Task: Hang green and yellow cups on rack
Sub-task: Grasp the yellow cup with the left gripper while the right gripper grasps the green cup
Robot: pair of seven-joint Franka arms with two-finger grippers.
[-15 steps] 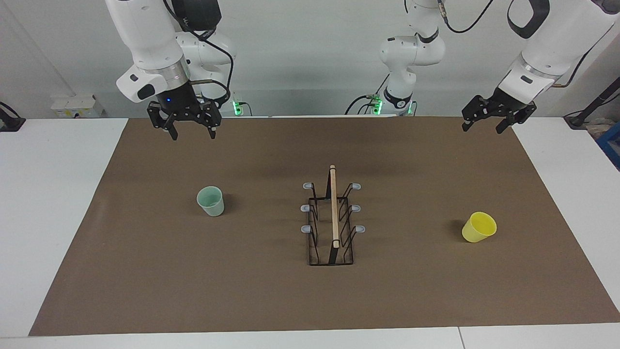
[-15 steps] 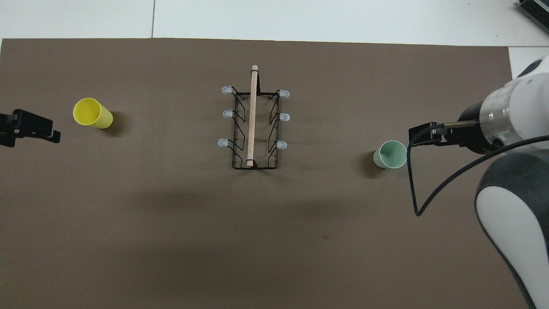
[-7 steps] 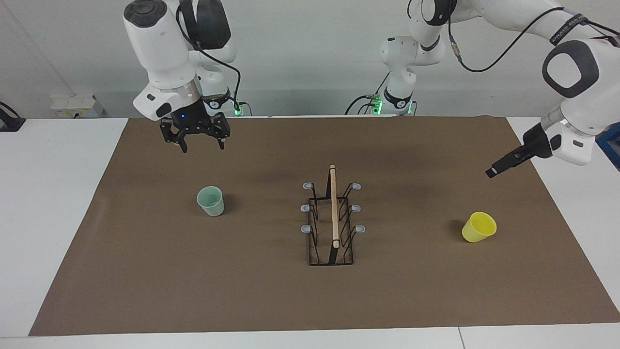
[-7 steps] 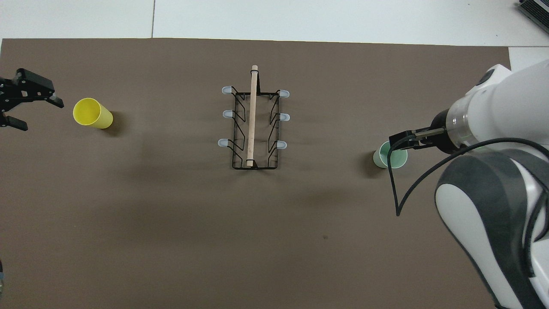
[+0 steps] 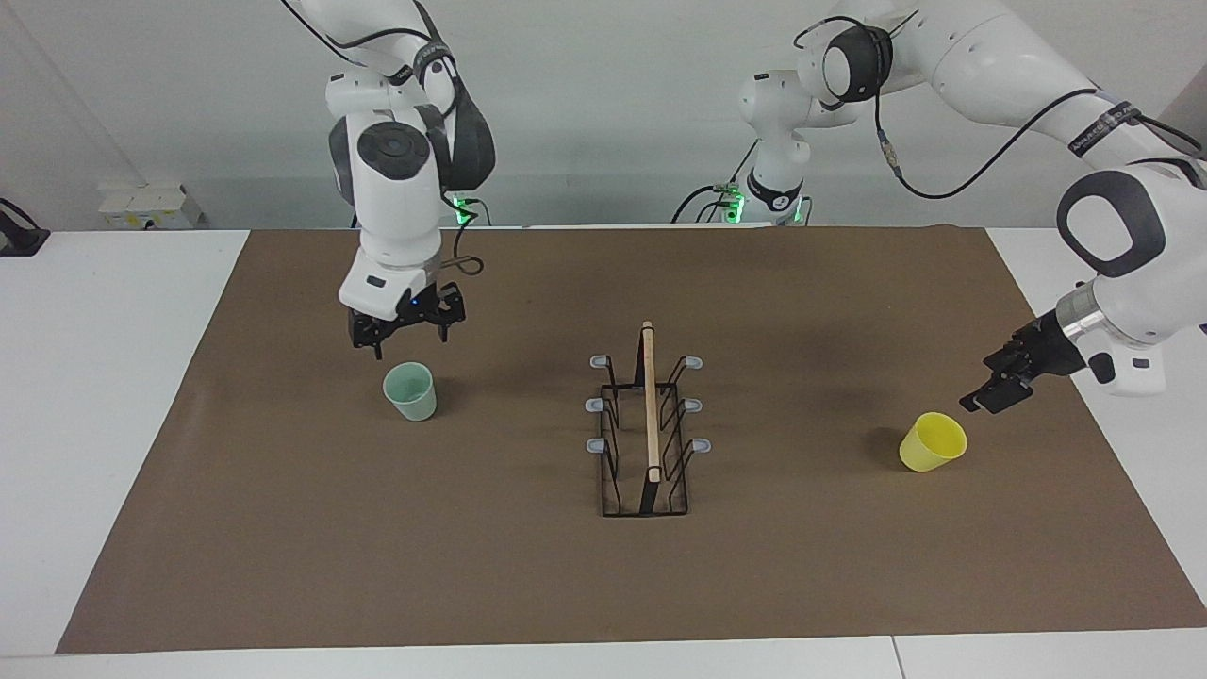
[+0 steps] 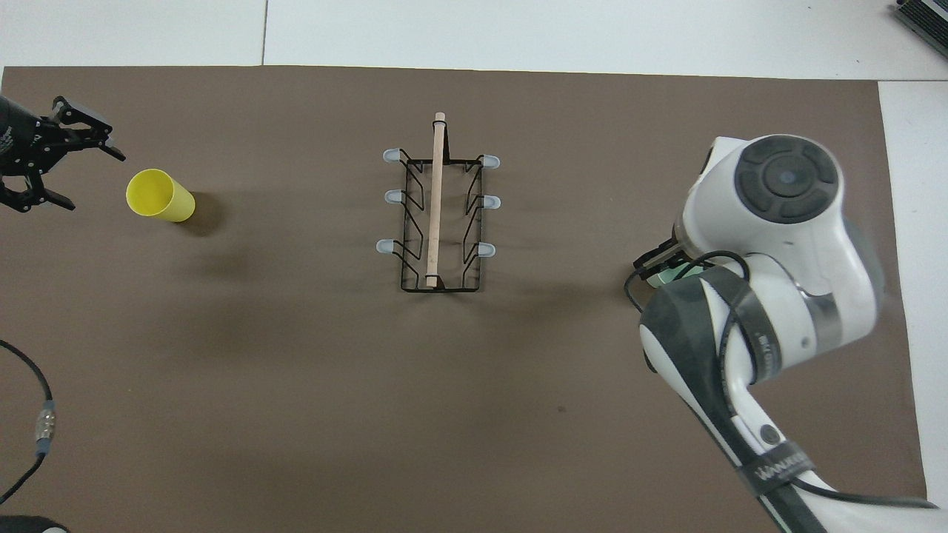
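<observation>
Mint-green cup (image 5: 410, 391) stands upright on the brown mat (image 5: 528, 585), the right gripper (image 5: 407, 337) just above it, jaws spread. Midtable stands the rack (image 5: 646, 434), empty. Yellow cup (image 5: 933, 441) stands beside the left gripper (image 6: 52, 166), jaws spread.

A mint green cup (image 5: 410, 391) and a yellow cup (image 5: 933, 441) stand upright toward opposite tabletop ends; the black wire rack (image 5: 647, 424), empty, sits mid-tabletop.

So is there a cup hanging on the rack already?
No, the rack has all its prongs bare, and the green cup and the yellow cup both sit on the brown mat.
</observation>
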